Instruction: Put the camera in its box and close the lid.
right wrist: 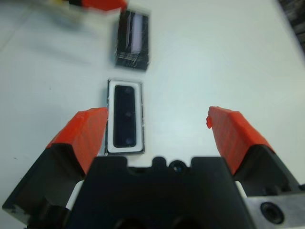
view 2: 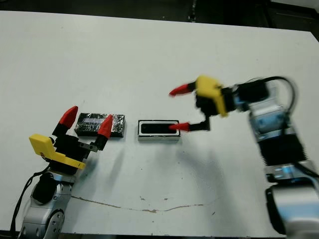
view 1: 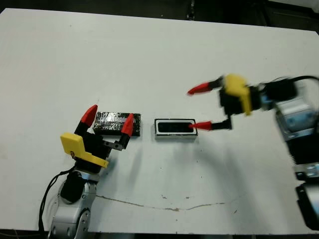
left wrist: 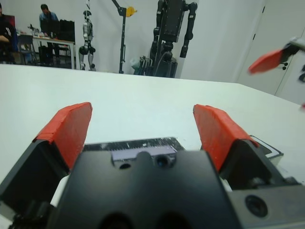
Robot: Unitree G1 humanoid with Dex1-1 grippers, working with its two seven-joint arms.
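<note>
one camera (right wrist: 126, 116), one box (right wrist: 110, 145), one lid (view 1: 110, 121)

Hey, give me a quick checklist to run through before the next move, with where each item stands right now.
1. Camera lying inside the box: ok.
2. Lid on the box: not ok; it lies on the table beside the box, apart from it.
3. Left gripper over the lid, jaws open: ok.
4. Left gripper holding the lid: not ok.
5. Right gripper clear of the box: not ok; one fingertip hangs by its right end.
</note>
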